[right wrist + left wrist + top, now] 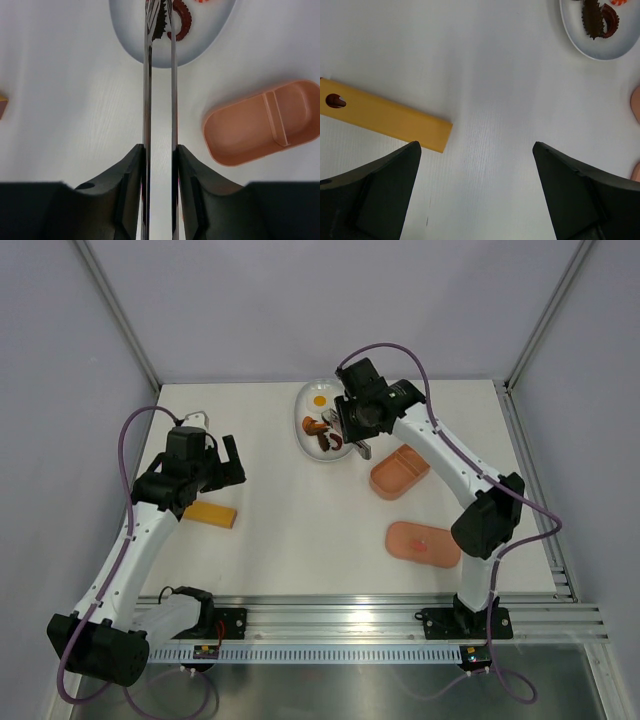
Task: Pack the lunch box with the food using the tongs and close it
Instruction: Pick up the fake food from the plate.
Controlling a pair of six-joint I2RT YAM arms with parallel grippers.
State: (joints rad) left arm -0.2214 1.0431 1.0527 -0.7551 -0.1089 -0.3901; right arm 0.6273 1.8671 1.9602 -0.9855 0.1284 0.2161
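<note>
My right gripper [160, 150] is shut on the thin silver tongs [146, 100], one arm pressed against each finger. The tong tips reach over the white dish [130, 30] and flank a dark spiky brown food piece [161, 24]; a curled red-brown piece [183, 22] lies beside it. From above, the dish [306, 408] also holds a fried egg [320, 400] and an orange piece [312, 425]. The pink lunch box [400, 472] stands uncovered with nothing in it, right of the dish. Its lid [424, 545] lies flat nearer the arms. My left gripper [476, 145] hangs open over bare table.
A yellow-orange block [210, 514] lies on the table by the left arm, seen close to the left fingers in the left wrist view [385, 115]. Grey walls enclose the table on three sides. A metal rail runs along the near edge.
</note>
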